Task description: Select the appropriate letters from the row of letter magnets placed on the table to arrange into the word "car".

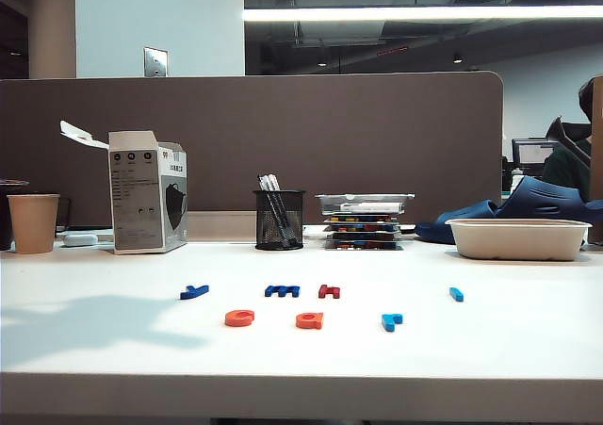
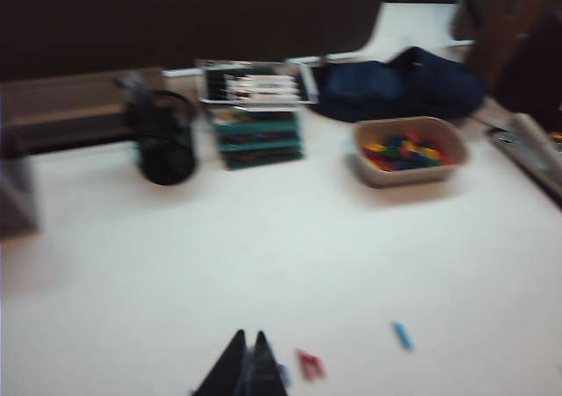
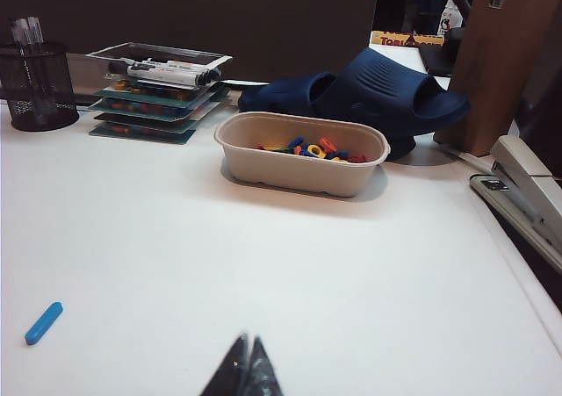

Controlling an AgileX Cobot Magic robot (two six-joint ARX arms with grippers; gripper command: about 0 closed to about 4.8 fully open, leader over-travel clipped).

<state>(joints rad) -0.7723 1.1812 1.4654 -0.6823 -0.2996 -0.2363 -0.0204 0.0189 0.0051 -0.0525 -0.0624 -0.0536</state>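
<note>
**White desk, "c a r" laid out in front row, both grippers clenched & empty**

White table [image 1: 528,350] carries two lines of tiny letter magnets in the ext. view. Left to right, back line: dark-blue "y" [image 1: 194,292], dark-blue "m" [image 1: 282,291], dark-red "h" [image 1: 328,291], then well apart to the right a light-blue bar piece [image 1: 456,294]. Front line, nearer the table edge: orange-red "c" [image 1: 239,318], orange "a" [image 1: 309,320], light-blue "r" [image 1: 391,321]. All three lie flat, apart from each other, reading c-a-r left to right.

Behind the letters, left to right: paper cup [image 1: 33,222], open grey carton [image 1: 146,191], black mesh pen pot [image 1: 279,219], stack of flat trays [image 1: 364,220], beige bowl [image 1: 517,238] w/ dark-blue slippers [image 1: 528,204] behind it.

Neither arm shows in the ext. view; only a soft shadow lies on the table's left part.

Left gripper [image 2: 246,365]: seen only in the left wrist view, blurred, fingertips pressed together w/ nothing between them, above the table w/ the "h" and a blue letter just beside the tips.

Right gripper [image 3: 246,370]: seen only in the right wrist view, tips clenched together, empty, over bare table. The bar piece lies on the table off to one side, the bowl of mixed coloured letters further off, a stapler [image 3: 527,194] near the table's edge.
</note>
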